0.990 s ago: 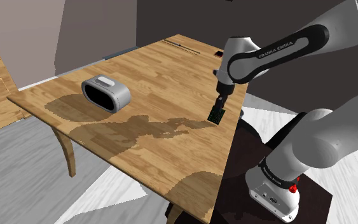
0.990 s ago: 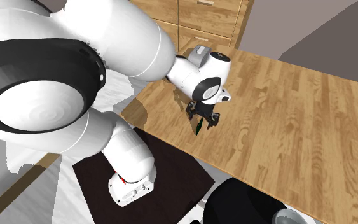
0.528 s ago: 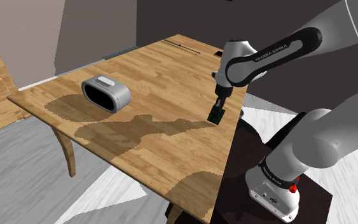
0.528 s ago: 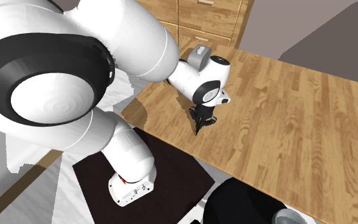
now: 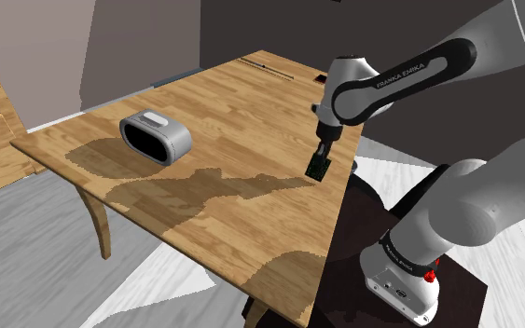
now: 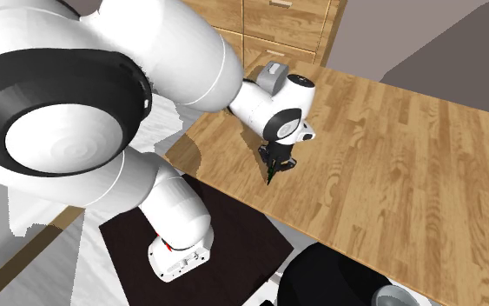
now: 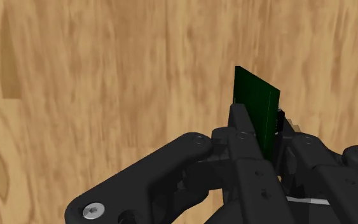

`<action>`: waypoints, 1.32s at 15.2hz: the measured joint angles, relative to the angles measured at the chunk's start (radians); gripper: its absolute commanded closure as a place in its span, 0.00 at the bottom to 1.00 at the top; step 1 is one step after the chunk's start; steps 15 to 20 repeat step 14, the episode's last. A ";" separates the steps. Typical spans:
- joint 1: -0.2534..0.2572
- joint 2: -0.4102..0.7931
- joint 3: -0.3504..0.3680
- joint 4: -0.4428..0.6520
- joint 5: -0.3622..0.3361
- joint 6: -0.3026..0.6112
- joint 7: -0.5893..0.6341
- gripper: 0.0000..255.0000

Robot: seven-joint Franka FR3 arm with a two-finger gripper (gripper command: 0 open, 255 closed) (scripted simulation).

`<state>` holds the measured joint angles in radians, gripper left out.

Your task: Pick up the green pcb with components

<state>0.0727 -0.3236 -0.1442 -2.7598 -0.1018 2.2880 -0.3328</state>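
Shoulder view, pincer (image 5: 320, 157) clasping green pcb (image 5: 316, 170), beside table (image 5: 330, 219) edge

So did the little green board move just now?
No, not noticeably. In the shoulder view the green board, clamped in the tool, hangs at the same spot by the table edge as before.

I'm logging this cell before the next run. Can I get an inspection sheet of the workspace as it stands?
Surface: wooden table, with the arm's shadow lying across it.
Job's things: green circuit board, upright, near the table edge closest to the stand.
Clutter: grey speaker lying on the table, well apart from the circuit board.
Grippers: black gripper shut on the circuit board.
Cables: nothing seen.
Surroundings: wooden drawers beyond the table; pale floor below it.
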 measured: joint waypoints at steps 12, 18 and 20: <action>0.000 -0.132 0.013 0.072 0.003 -0.204 0.002 1.00; 0.000 -0.145 0.015 0.083 0.004 -0.227 0.002 1.00; 0.000 -0.145 0.015 0.083 0.004 -0.227 0.002 1.00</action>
